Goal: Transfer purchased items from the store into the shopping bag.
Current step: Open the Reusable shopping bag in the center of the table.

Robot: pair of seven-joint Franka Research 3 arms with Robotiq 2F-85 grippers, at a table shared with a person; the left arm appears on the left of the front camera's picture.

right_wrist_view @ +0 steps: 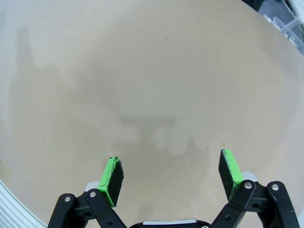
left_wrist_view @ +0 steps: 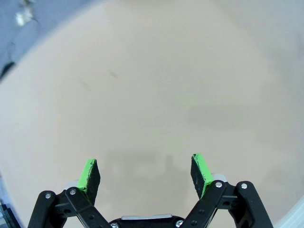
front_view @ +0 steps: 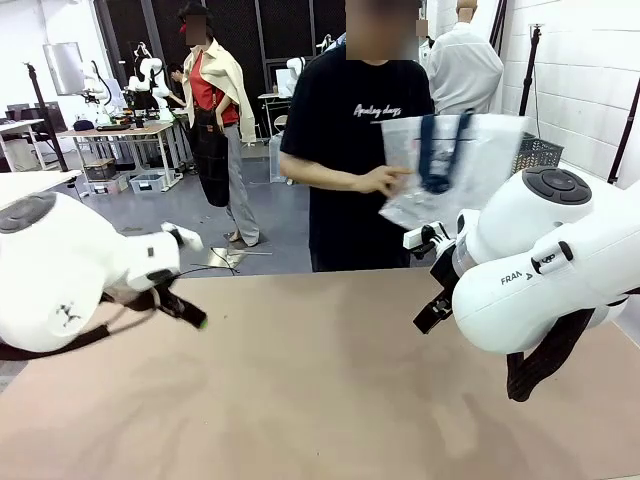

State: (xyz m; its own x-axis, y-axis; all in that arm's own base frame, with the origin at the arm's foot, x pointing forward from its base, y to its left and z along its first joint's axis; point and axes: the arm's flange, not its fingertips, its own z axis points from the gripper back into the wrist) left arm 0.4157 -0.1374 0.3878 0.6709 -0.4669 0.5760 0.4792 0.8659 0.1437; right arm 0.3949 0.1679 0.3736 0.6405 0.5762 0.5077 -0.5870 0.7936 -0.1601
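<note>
**Left pincer [left_wrist_view: 147, 166] and right pincer [right_wrist_view: 171, 166] both gape wide, with nothing between them**

From where I stand the tan table [front_view: 320, 400] takes up most of the scene. Each pincer hangs just above it with its jaws spread apart, gripping nothing. The left arm [front_view: 60, 270] bulks in at the near left and the right arm [front_view: 540, 270] at the near right, well apart from each other.

At the far side stands a person [front_view: 350, 150] in a black shirt, holding the shopping bag [front_view: 470, 160] up in the air, right of the middle and well beyond either pincer. One hand [front_view: 385, 180] touches its left edge. Behind the bag, farther right, sits a dark lattice basket [front_view: 540, 152].

The bag looks to me like thin, see-through plastic: light, limp and slippery, likely to crumple or slide under a pinch on its wall. It hangs fairly flat, and whether any purchased items lie inside I cannot tell.

Its navy straps [front_view: 437, 160] seem the sensible place to take hold, being stouter stuff that a pincer could close around. Failing that, I would try the top rim just beside a strap. The green pads [left_wrist_view: 89, 176] are narrow, so I would expect them to keep a folded edge better than a smooth sheet.
</note>
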